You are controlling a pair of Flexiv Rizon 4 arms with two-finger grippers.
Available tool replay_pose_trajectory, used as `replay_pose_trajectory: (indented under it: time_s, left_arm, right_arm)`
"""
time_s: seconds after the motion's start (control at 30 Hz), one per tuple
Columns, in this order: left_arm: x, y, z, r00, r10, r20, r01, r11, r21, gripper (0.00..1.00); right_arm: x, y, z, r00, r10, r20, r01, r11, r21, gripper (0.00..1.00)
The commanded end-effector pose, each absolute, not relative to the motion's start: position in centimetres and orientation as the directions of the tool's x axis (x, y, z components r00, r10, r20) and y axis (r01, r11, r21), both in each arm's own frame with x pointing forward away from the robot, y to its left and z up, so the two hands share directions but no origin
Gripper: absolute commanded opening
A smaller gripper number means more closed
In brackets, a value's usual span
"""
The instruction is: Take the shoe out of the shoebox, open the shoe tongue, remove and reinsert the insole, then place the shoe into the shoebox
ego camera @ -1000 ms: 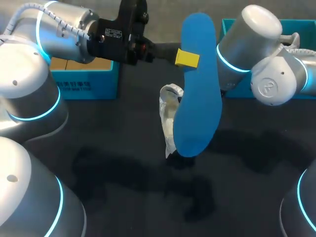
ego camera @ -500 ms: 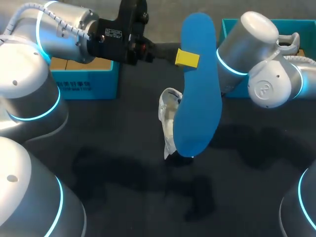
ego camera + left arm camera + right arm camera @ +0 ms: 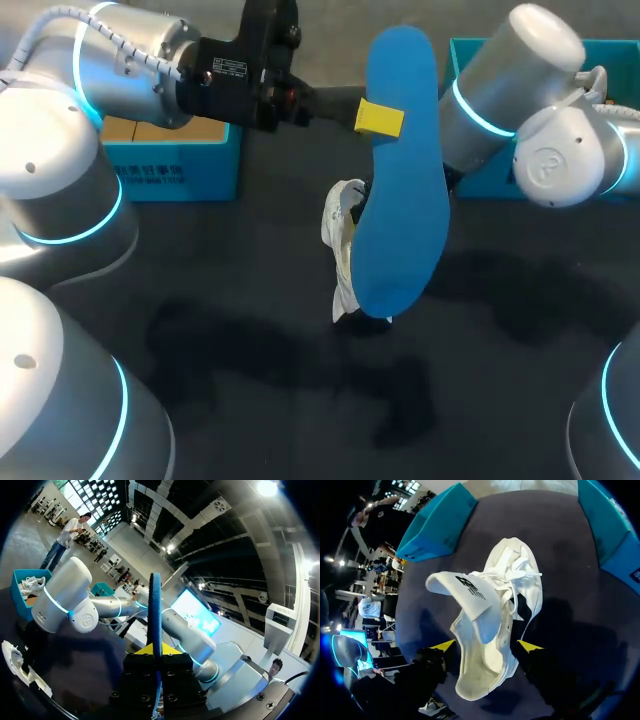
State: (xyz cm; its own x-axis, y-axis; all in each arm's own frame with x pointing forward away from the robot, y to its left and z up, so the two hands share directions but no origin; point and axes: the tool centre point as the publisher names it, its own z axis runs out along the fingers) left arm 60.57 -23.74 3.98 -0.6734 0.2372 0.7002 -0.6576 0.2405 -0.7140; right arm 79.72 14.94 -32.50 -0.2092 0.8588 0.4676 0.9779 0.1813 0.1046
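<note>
Left gripper [image 3: 378, 118] clamps one blue insole [image 3: 405, 220], long axis upright | right gripper [image 3: 486, 644] releases one shoe [image 3: 512, 585] at heel, toe ahead

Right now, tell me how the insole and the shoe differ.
The insole is blue, flat and plain; the shoe is white, laced, with its tongue pulled open. The insole is gripped in the fingers of the left gripper; the shoe's heel sits between those of the right gripper. The insole is raised above the shoe. Shared: each is between the fingers of one gripper.
</note>
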Motion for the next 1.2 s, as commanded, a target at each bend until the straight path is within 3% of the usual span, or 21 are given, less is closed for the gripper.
replay_pose_trajectory:
  time_s: [0.03, 0.23, 1.03, 1.2]
  left_arm:
    - [60.5, -23.7, 3.9, -0.674, 0.237, 0.7, -0.658, 0.24, -0.714, 0.0]
    - [60.5, -23.7, 3.9, -0.674, 0.237, 0.7, -0.658, 0.24, -0.714, 0.0]
    - [60.5, -23.7, 3.9, -0.674, 0.237, 0.7, -0.658, 0.24, -0.714, 0.0]
    - [60.5, -23.7, 3.9, -0.674, 0.237, 0.7, -0.658, 0.24, -0.714, 0.0]
  right_arm:
    - [78.9, 13.5, -29.7, -0.208, 0.859, 0.467, 0.978, 0.173, 0.118, 1.0]
    - [79.3, 12.3, -27.1, -0.209, 0.858, 0.47, 0.978, 0.173, 0.119, 1.0]
    - [79.3, 12.3, -27.1, -0.209, 0.858, 0.47, 0.978, 0.173, 0.119, 1.0]
    - [79.6, 10.9, -25.7, -0.178, 0.784, 0.594, 0.982, 0.098, 0.164, 1.0]
